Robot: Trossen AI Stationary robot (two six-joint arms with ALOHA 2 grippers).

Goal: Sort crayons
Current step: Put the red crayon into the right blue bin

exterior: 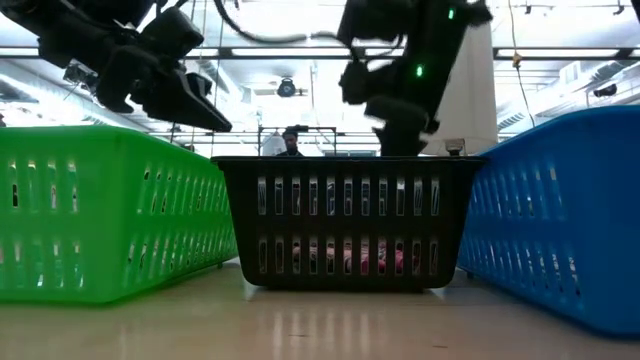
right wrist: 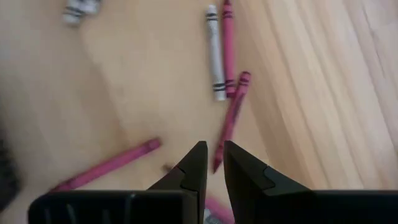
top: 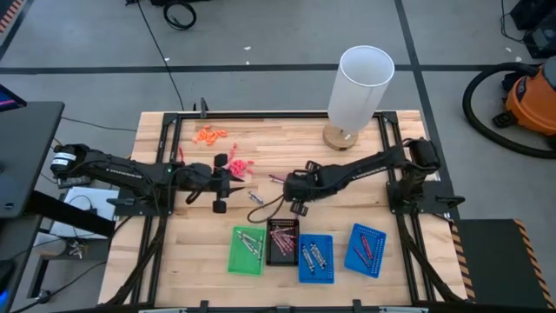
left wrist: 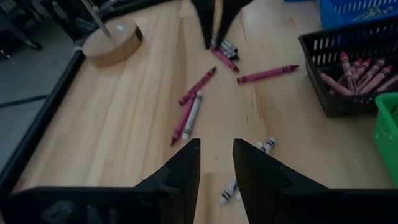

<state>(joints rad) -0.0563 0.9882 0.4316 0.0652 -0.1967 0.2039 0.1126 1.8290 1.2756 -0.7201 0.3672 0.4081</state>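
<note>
Holding the right end effector (right wrist: 212,149) low over the table (left wrist: 124,124) beyond the black tray (left wrist: 348,68), fingers pointing down and slightly parted, probably for straddling one stick among the loose crayons (left wrist: 193,109). Framing only the tip of a maroon crayon (right wrist: 231,115) in that narrow gap, not yet clamping it, the rest lying farther from the black tray. Parking the left end effector (left wrist: 216,146) released and empty, beside the scatter, likely waiting.

Overhead looks down at an angle, low camera sits behind trays; both wrists share the crayons (left wrist: 194,115).
</note>
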